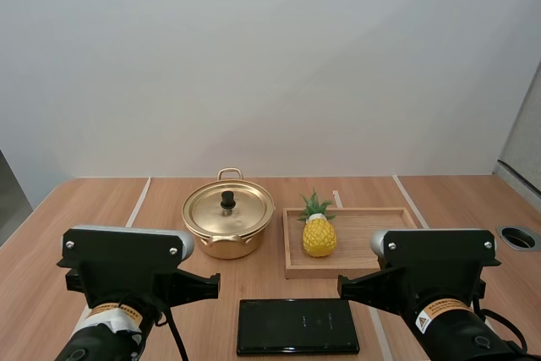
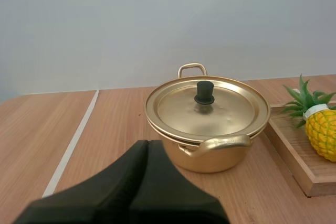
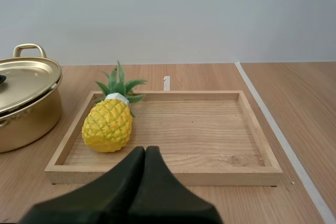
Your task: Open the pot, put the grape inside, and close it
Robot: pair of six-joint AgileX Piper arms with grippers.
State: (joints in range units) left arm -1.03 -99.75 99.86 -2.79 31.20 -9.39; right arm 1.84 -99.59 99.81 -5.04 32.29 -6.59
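A gold pot [image 1: 228, 224] stands on the wooden table with its lid [image 2: 206, 107] on, a black knob [image 2: 204, 93] at the lid's centre. To its right a yellow toy pineapple [image 1: 319, 232] with green leaves lies in a wooden tray [image 1: 389, 227]. In the left wrist view my left gripper [image 2: 147, 148] is shut on nothing, its tips a short way in front of the pot. My right gripper [image 3: 145, 153] is likewise shut and empty, just before the tray's front rail [image 3: 173, 176], close to the pineapple [image 3: 107, 124]. No grapes are among these things.
A flat black tablet-like slab [image 1: 297, 325] lies on the table near the front, between the two arms. White tape lines [image 1: 138, 200] run across the tabletop. A round cable hole [image 1: 519, 237] sits at the right edge.
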